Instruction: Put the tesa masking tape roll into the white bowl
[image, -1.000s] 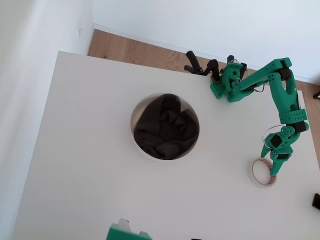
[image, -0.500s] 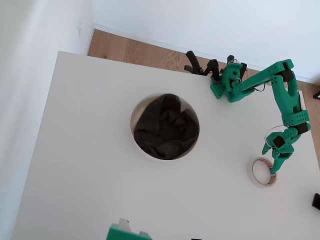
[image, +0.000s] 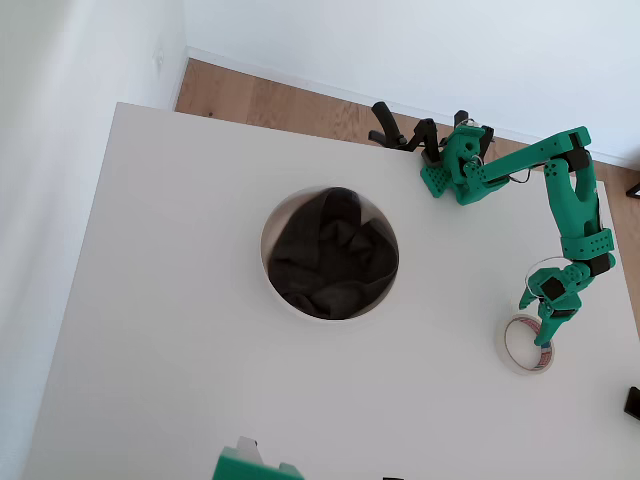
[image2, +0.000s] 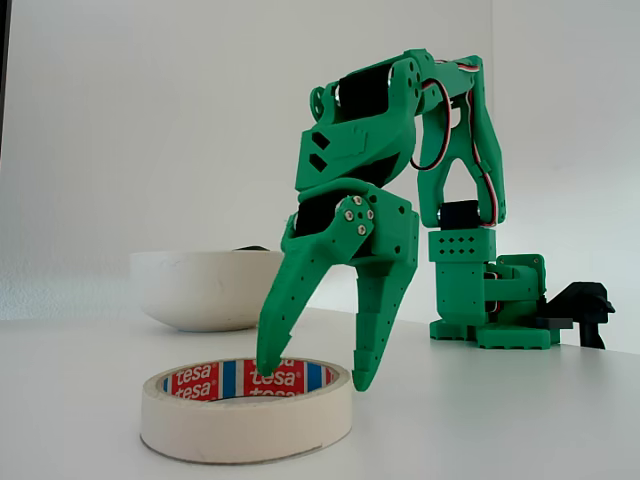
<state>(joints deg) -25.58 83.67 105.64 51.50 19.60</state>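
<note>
My tool (image2: 310, 375) hangs spread over the tesa masking tape roll (image2: 247, 410), one finger tip dipped inside the ring and the other outside its wall, so that closing should pinch the band between them; nothing is gripped yet. The roll lies flat on the tabletop (image: 180, 330), well apart from the white bowl (image: 330, 253), which holds dark cloth.
</note>
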